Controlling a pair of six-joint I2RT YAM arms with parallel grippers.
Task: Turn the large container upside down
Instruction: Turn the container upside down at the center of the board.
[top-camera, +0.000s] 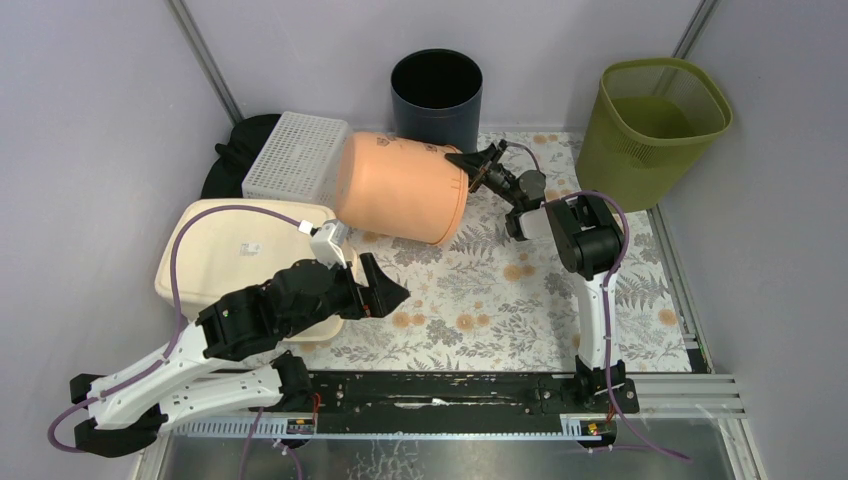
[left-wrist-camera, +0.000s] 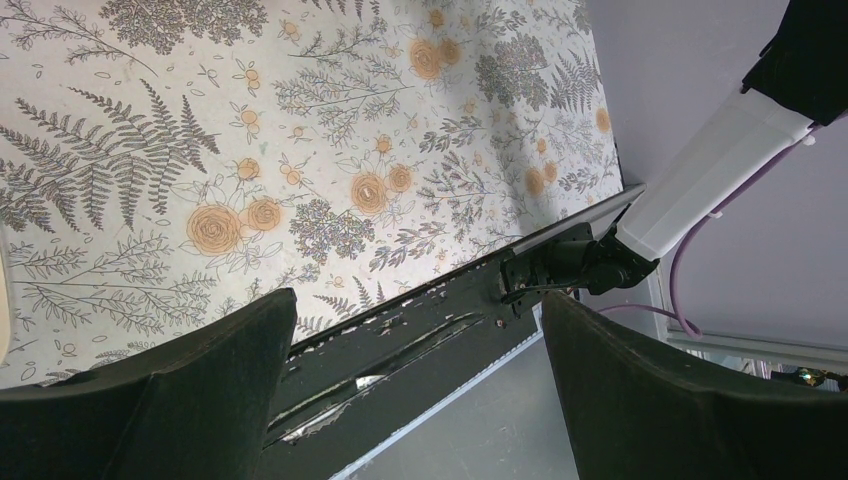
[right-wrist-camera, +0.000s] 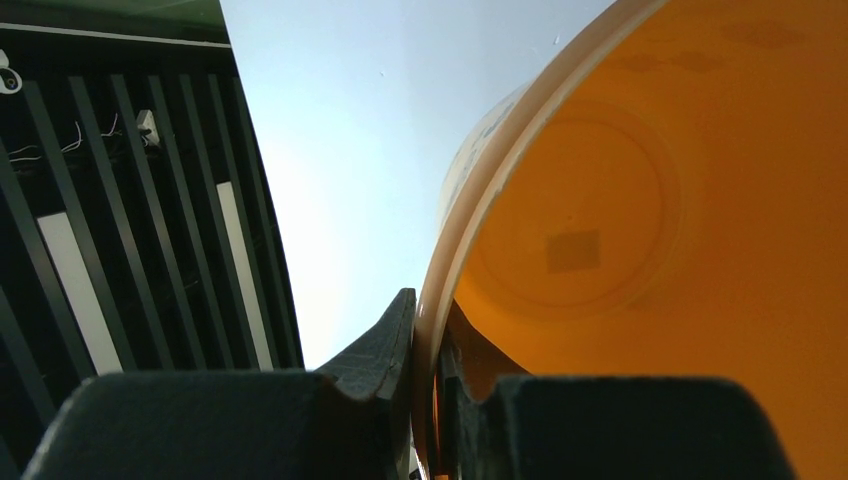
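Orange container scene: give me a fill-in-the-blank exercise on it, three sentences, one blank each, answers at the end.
1. The right gripper is shut on the ____ of the orange container.
2. The left gripper hovers over the floral mat with its jaws ____, holding nothing.
3. The mesh waste bin to the right of the black bin is ____ in colour.

Missing words: rim; open; green.
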